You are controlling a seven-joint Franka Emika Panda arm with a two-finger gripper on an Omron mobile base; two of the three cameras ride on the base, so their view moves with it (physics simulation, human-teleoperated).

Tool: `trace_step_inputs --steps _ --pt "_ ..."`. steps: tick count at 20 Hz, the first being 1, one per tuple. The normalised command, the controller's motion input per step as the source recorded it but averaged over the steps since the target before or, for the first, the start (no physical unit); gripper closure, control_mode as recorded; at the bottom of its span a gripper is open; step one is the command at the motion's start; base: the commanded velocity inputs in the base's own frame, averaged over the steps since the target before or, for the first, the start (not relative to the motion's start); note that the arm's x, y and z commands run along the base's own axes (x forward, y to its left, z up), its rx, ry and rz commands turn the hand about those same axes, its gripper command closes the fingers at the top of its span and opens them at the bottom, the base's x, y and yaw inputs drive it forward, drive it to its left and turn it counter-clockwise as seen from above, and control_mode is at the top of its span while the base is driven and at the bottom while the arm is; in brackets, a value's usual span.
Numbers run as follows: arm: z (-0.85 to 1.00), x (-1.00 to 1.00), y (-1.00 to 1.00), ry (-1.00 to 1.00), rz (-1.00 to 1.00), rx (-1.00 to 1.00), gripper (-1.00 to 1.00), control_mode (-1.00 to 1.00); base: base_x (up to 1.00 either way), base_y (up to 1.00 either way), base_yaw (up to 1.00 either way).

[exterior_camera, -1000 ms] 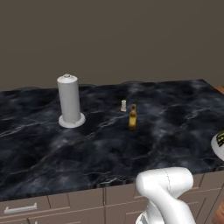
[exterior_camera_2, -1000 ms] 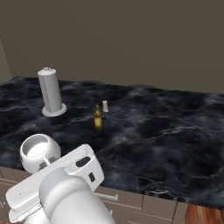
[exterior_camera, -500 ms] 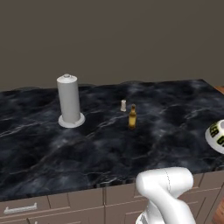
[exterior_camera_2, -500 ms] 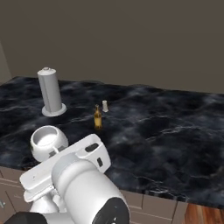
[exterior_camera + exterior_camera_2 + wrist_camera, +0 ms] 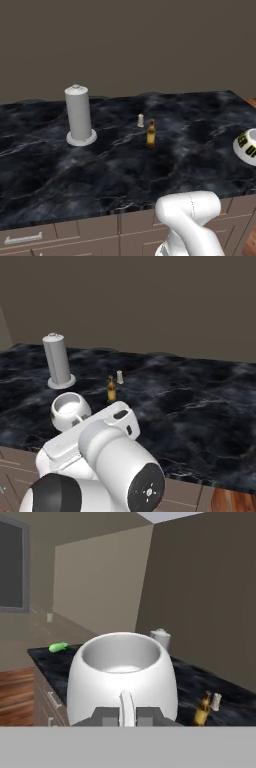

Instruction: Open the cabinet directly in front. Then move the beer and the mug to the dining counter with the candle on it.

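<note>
Over the near edge of the dining counter (image 5: 200, 406), the gripper (image 5: 127, 716) carries the mug (image 5: 122, 679), its two fingers pinched together on the mug's handle, as the hand view shows. In the right base view the mug (image 5: 70, 411) hangs just beyond the white forearm, above the near left part of the black marble top, mouth upward and roughly level. In the left base view a white curved thing with dark marks, probably the same mug (image 5: 247, 146), sits at the right edge.

The beer (image 5: 150, 134) already stands upright near the middle of the counter, with the candle (image 5: 140, 120) just beside it on the far side, close but apart. A tall grey cylinder (image 5: 79, 116) on a round base stands well to the left of both. A small green item (image 5: 58, 646) lies on the far end of the counter in the hand view.

Step in hand, as judged: delivery of the second object, the mug, with the bottle placed. Whether the mug's base touches the marble cannot be told. The next move calls for lowering it onto bare counter, clear of the bottle and candle, kept level, then parting the fingers and withdrawing along the handle's line.
</note>
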Motion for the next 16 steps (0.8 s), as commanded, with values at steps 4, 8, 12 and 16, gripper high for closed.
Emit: trace_step_inputs --steps 4,8,12,16 --pt "0.00 0.24 -0.20 0.00 0.00 0.00 1.00 -1.00 0.00 0.00 0.00" --pt "0.00 0.28 -0.15 0.00 0.00 0.00 1.00 -1.00 0.00 0.00 0.00" --pt "0.00 0.27 -0.05 0.00 0.00 0.00 1.00 -1.00 0.00 0.00 0.00" --pt "-0.01 0.24 0.00 0.03 0.00 0.00 1.00 -1.00 0.00 0.00 0.00"
